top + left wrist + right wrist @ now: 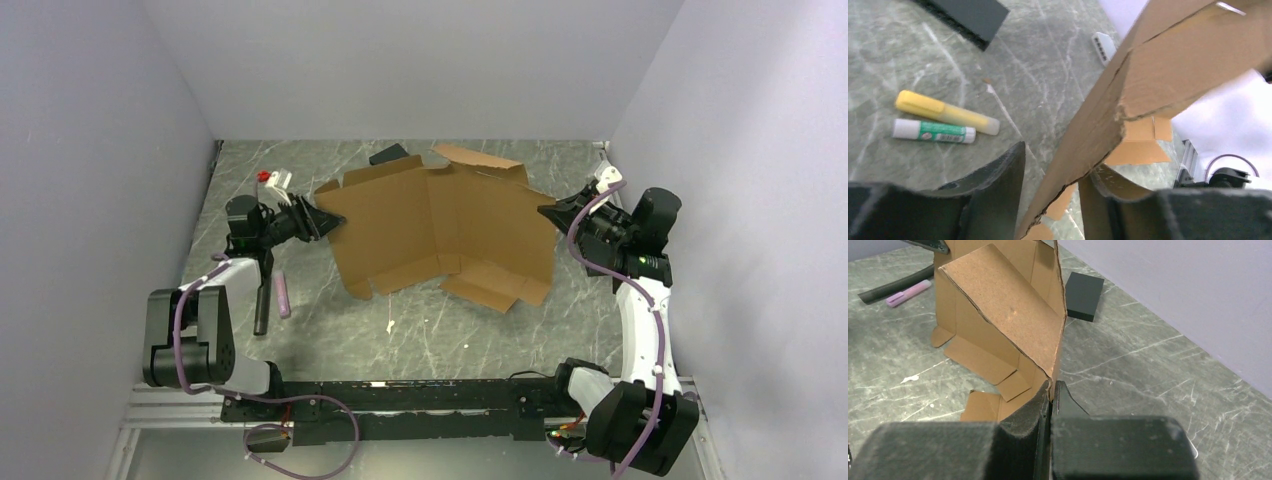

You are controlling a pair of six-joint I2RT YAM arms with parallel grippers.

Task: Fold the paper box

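While the plain brown die-cut cardboard paper box (pixel 440 225) is held up over the table largely unfolded (nearly all the folding is left, I judge), the right gripper (pixel 1050 390) is pinching its right corner and the left gripper (pixel 1054 165) is straddling its left edge, jaws parted.

The top view is evenly lit by soft light from above; the pale walls (pixel 90 150) are bright without glare; the paper box (pixel 430 225) throws only a thin, weak shadow on the table (pixel 330 340). The left wrist view is less clear; the left gripper's fingers (pixel 998 185) and the near cardboard edge are blurred, and the white background at the right is washed out. The right wrist view is sharp in the middle; the right gripper's fingers (pixel 1023 420) at the bottom are dark and soft.
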